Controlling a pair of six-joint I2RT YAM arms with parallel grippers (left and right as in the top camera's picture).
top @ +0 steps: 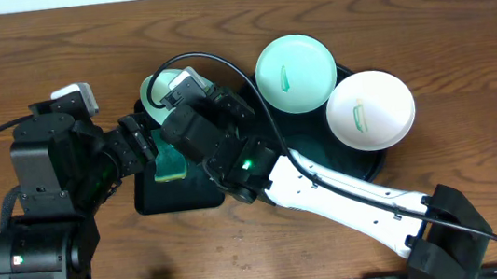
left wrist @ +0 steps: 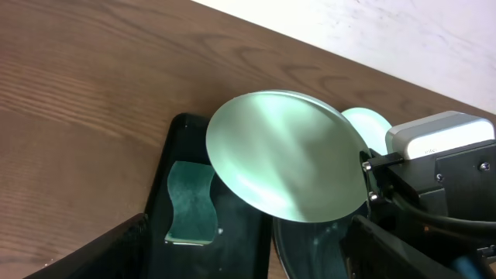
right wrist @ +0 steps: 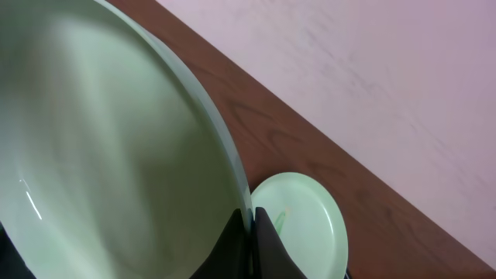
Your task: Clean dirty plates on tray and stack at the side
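My right gripper [top: 178, 96] is shut on the rim of a pale mint-green plate [top: 155, 90] and holds it tilted on edge above the far end of the rectangular tray. In the right wrist view the fingers [right wrist: 253, 226] pinch that plate's rim [right wrist: 116, 155]. The held plate [left wrist: 287, 155] fills the middle of the left wrist view, its face without a smear there. My left gripper [left wrist: 256, 263] is open and empty, just below and left of the plate. A second mint-green plate [top: 295, 75] and a white plate [top: 370, 110], both with green smears, lie on the round black tray [top: 312, 140].
A small rectangular black tray [top: 157, 199] lies left of the round tray, with a green sponge [top: 172, 164] on it; the sponge also shows in the left wrist view [left wrist: 192, 203]. Both arms crowd over it. Bare wooden table surrounds the trays.
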